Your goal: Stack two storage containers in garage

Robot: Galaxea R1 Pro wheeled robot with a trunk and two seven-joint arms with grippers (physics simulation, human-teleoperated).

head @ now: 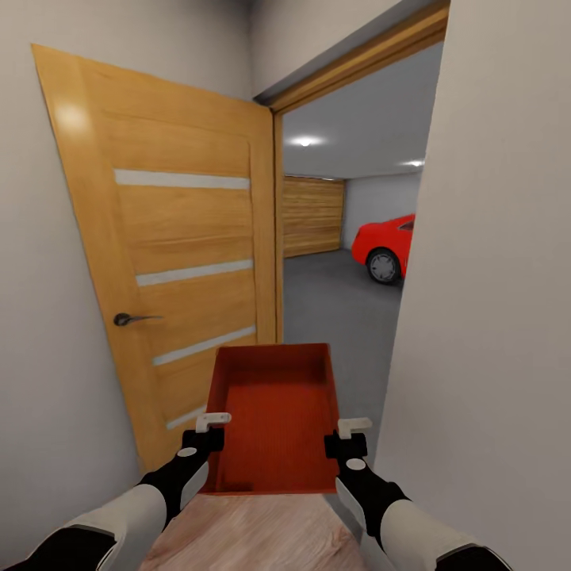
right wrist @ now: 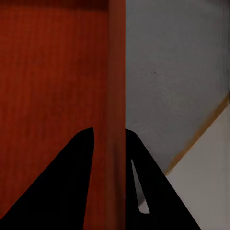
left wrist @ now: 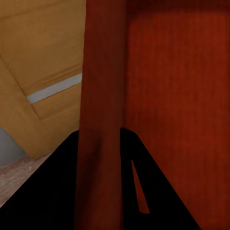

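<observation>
Flanking container [head: 274, 416]: door [head: 174, 262], car [head: 388, 246].

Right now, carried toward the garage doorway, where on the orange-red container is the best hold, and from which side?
On the two long side walls near the near end, one hand per side. The container is open-topped with thin walls, so fingers can straddle a rim: the left hand pinches the left wall, the right hand the right wall, keeping it level.

Open wooden door [head: 182, 262] leads to grey-floored garage [head: 333, 309], seemingly ceiling-lit.
</observation>
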